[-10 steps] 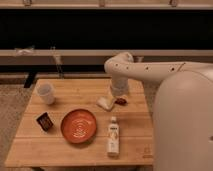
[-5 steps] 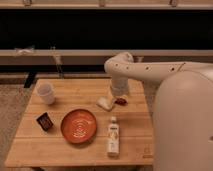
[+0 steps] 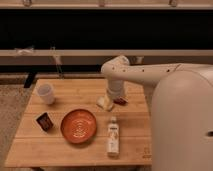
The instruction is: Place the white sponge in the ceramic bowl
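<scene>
The white sponge (image 3: 105, 103) is a small cream block lying on the wooden table (image 3: 60, 150), right of centre. The ceramic bowl (image 3: 78, 126) is a wide orange-red dish with pale rings at its centre, on the table to the front left of the sponge. My gripper (image 3: 113, 98) hangs from the white arm straight down over the table, well above the sponge. A small dark red thing (image 3: 120, 101) lies just to the right of the gripper.
A white cup (image 3: 46, 93) stands at the table's left rear. A small dark packet (image 3: 44, 121) lies left of the bowl. A white bottle (image 3: 114, 137) lies on its side right of the bowl. My white body fills the right side.
</scene>
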`<state>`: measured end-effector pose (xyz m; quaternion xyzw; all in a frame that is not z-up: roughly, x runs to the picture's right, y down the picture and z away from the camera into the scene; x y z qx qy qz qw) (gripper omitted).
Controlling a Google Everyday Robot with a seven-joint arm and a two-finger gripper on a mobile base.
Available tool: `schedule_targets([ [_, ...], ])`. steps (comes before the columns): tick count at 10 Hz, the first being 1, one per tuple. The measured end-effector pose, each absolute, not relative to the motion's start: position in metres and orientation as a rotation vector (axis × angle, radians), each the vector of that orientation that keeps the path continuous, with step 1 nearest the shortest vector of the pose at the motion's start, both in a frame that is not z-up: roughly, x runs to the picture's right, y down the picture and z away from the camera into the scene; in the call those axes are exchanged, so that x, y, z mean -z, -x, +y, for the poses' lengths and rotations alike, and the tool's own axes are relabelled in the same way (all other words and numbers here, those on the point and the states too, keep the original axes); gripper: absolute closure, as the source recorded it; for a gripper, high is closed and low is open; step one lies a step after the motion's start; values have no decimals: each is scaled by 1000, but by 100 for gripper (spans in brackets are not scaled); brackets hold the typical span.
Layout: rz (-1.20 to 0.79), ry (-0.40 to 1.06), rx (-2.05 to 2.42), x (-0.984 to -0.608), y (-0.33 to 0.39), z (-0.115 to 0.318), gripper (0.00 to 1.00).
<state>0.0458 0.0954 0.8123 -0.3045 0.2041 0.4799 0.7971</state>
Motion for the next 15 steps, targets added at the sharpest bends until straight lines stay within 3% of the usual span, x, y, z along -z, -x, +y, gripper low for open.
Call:
schedule_targets([
  [8,437,730,-922,-856,-4,125,20],
  [15,448,745,-922,-891,-10,116,20],
])
